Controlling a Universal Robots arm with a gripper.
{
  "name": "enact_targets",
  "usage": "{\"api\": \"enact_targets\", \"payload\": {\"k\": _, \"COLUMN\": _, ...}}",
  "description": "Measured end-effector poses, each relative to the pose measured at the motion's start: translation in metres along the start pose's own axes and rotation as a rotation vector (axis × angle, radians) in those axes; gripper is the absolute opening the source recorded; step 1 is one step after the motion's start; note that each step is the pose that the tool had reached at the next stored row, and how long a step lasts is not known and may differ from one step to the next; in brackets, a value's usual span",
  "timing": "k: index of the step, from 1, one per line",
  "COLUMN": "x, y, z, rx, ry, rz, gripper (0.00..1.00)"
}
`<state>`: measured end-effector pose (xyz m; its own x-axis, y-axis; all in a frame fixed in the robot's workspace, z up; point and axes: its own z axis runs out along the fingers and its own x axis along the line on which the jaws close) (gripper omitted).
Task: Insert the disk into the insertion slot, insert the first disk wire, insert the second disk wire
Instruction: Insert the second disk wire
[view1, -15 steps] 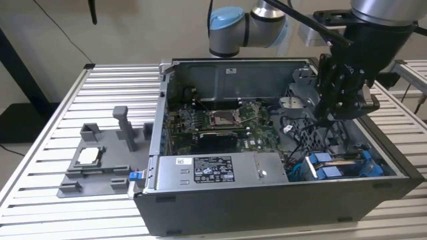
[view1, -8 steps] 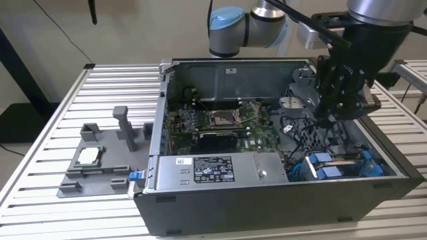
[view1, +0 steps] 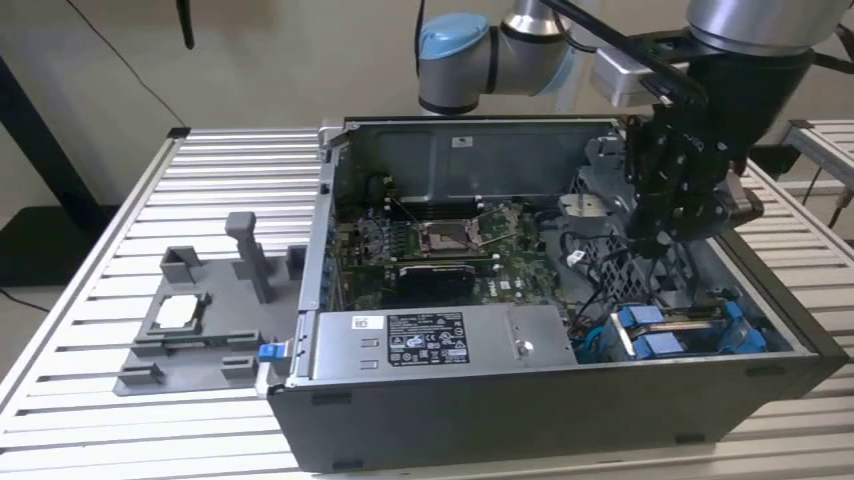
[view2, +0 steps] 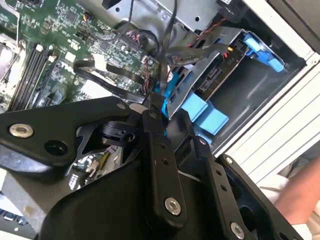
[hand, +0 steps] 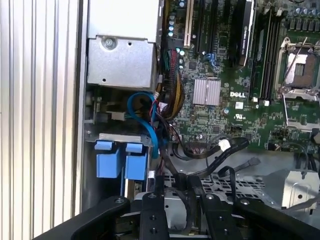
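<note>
One open computer case (view1: 534, 420) is counted on one slatted bench (view1: 80, 330), with one grey fixture (view1: 200, 340) beside it. Inside the case are counted one motherboard (view1: 441, 245), one power-supply box (view1: 427, 340), one disk (view2: 214, 74), at least four blue tabs (hand: 107, 161) and one blue cable (hand: 150, 127). One arm (view1: 494, 55) carrying one gripper (view1: 661, 235) is seen.

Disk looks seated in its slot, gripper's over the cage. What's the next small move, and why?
Likely a short, slow descent toward the loose black cable with the white plug. The disk sits in its slot, blue tabs at the case edge. The gripper hangs above the metal cage beside it, and that cable lies close by. Whether any wire is plugged in, I cannot tell.
</note>
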<state>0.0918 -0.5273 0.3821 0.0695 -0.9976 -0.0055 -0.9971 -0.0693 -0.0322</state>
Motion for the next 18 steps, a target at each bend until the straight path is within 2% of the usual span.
{"api": "enact_targets", "payload": {"k": 3, "x": -0.005, "y": 0.0018, "z": 0.001, "rx": -0.0001, "ry": 0.0077, "rz": -0.013, "gripper": 0.33}}
{"api": "enact_targets", "payload": {"k": 5, "x": -0.0064, "y": 0.0053, "z": 0.0015, "rx": 0.0002, "ry": 0.016, "rz": -0.016, "gripper": 0.33}}
{"api": "enact_targets", "payload": {"k": 6, "x": -0.0066, "y": 0.0079, "z": 0.0018, "rx": 0.0007, "ry": 0.0223, "rz": -0.016, "gripper": 0.33}}
{"api": "enact_targets", "payload": {"k": 8, "x": -0.0071, "y": 0.0123, "z": 0.0025, "rx": 0.005, "ry": 0.0321, "rz": -0.016, "gripper": 0.33}}
{"api": "enact_targets", "payload": {"k": 11, "x": -0.0086, "y": 0.018, "z": 0.0041, "rx": 0.0241, "ry": 0.0403, "rz": -0.016, "gripper": 0.33}}
{"api": "enact_targets", "payload": {"k": 16, "x": -0.0108, "y": 0.0235, "z": 0.0047, "rx": 0.0733, "ry": 0.053, "rz": -0.017, "gripper": 0.33}}
{"api": "enact_targets", "payload": {"k": 17, "x": -0.0111, "y": 0.0243, "z": 0.0048, "rx": 0.0815, "ry": 0.0565, "rz": -0.017, "gripper": 0.33}}
{"api": "enact_targets", "payload": {"k": 18, "x": -0.0113, "y": 0.0251, "z": 0.0051, "rx": 0.086, "ry": 0.0594, "rz": -0.017, "gripper": 0.33}}
